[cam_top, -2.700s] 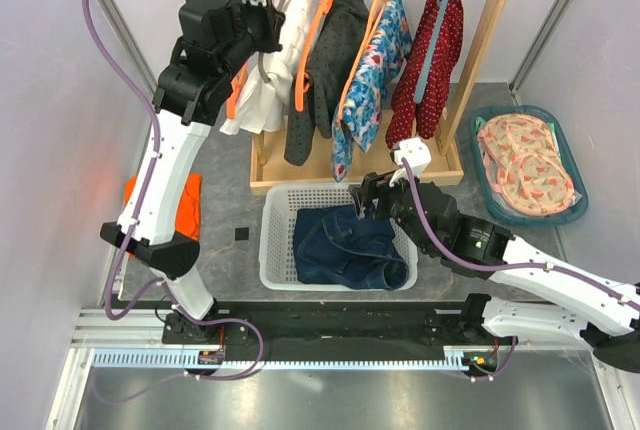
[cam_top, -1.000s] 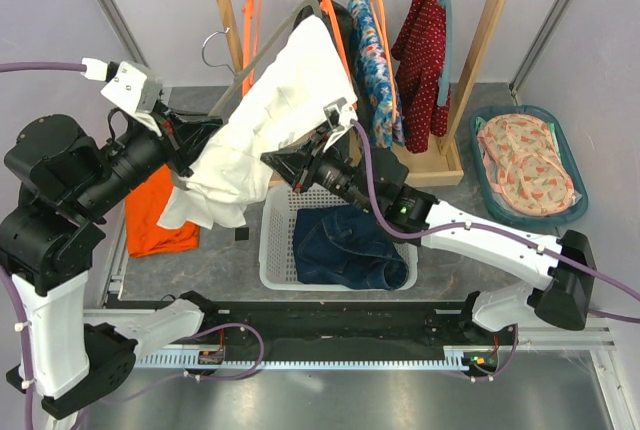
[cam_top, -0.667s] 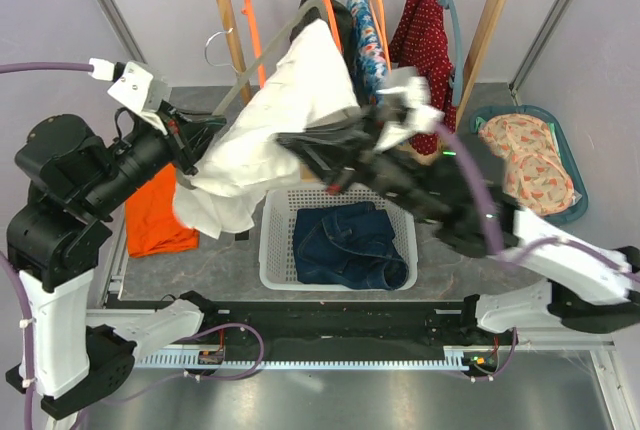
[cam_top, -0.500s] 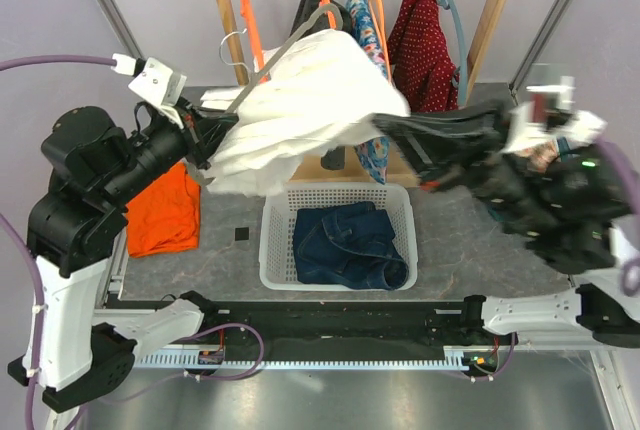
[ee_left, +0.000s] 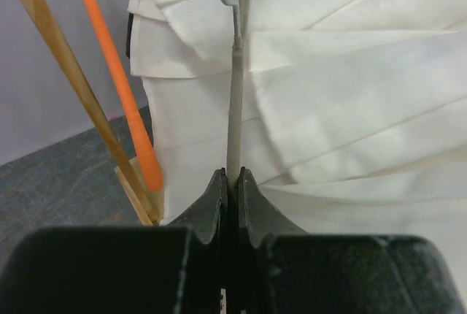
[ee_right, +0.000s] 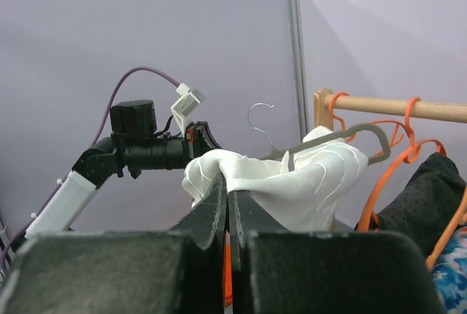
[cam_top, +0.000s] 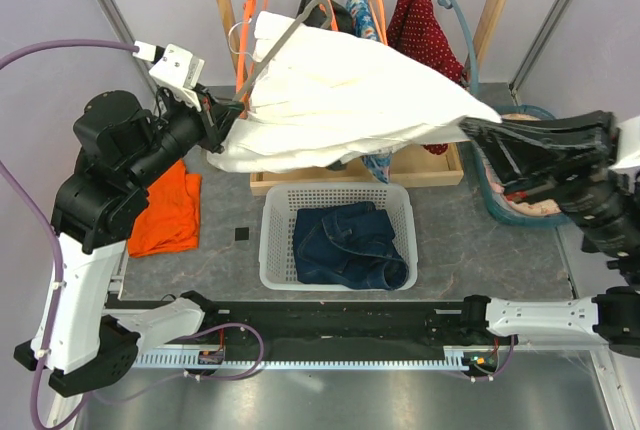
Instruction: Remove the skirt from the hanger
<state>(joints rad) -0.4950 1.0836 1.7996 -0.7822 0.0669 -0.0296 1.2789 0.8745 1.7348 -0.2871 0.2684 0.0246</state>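
Observation:
The white pleated skirt (cam_top: pixel 350 95) is stretched almost level above the basket, one end still on the grey hanger (cam_top: pixel 283 38). My left gripper (cam_top: pixel 232 115) is shut on the hanger's arm; in the left wrist view the grey bar (ee_left: pixel 235 109) runs straight out from between the closed jaws (ee_left: pixel 230 177), with the skirt (ee_left: pixel 350 73) behind it. My right gripper (cam_top: pixel 478 128) is shut on the skirt's far edge. In the right wrist view the cloth (ee_right: pixel 306 190) bunches at the closed tips (ee_right: pixel 228 182), and the hanger (ee_right: pixel 328 142) shows beyond.
The wooden rack (cam_top: pixel 490 40) behind holds orange hangers, a dark garment, a floral one and a red dotted one (cam_top: pixel 420 20). A white basket (cam_top: pixel 275 250) with denim (cam_top: pixel 345 245) sits below the skirt. An orange cloth (cam_top: pixel 165 215) lies left, a teal basket (cam_top: pixel 490 188) right.
My right gripper has swung far to the right with the skirt's edge, pulling the skirt out flat. The left gripper has moved sideways, still holding the hanger.

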